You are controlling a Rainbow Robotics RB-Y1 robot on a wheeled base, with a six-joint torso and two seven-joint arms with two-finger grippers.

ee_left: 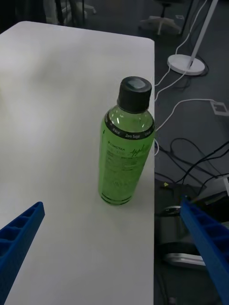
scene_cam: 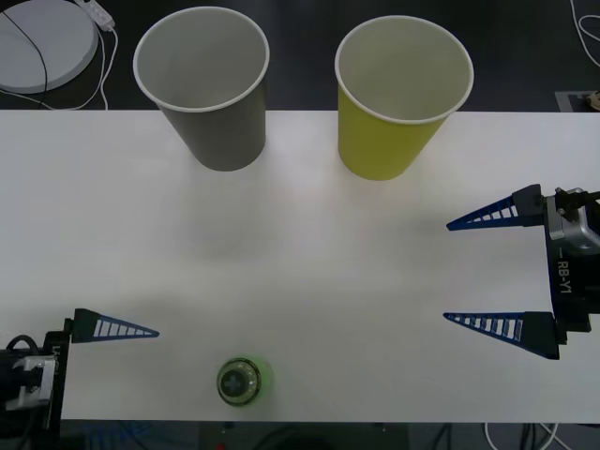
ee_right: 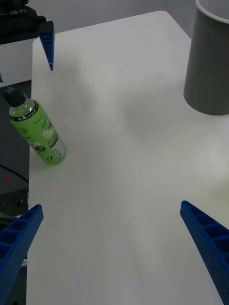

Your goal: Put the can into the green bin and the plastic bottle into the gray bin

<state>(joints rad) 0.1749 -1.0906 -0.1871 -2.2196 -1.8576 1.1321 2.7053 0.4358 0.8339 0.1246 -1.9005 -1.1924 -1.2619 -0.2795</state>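
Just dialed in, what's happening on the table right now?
Nothing is held yet. The bottle stands upright at the table's near edge, close to the open left gripper, which faces it. The open right gripper hovers over the table's right side. The gray bin and green bin stand at the far edge, both looking empty inside.

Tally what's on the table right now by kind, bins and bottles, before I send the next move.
Bins: 2, the gray bin and the green bin, both upright at the far side.
Bottles: 1, the plastic bottle, standing at the near edge.
Total: 3.
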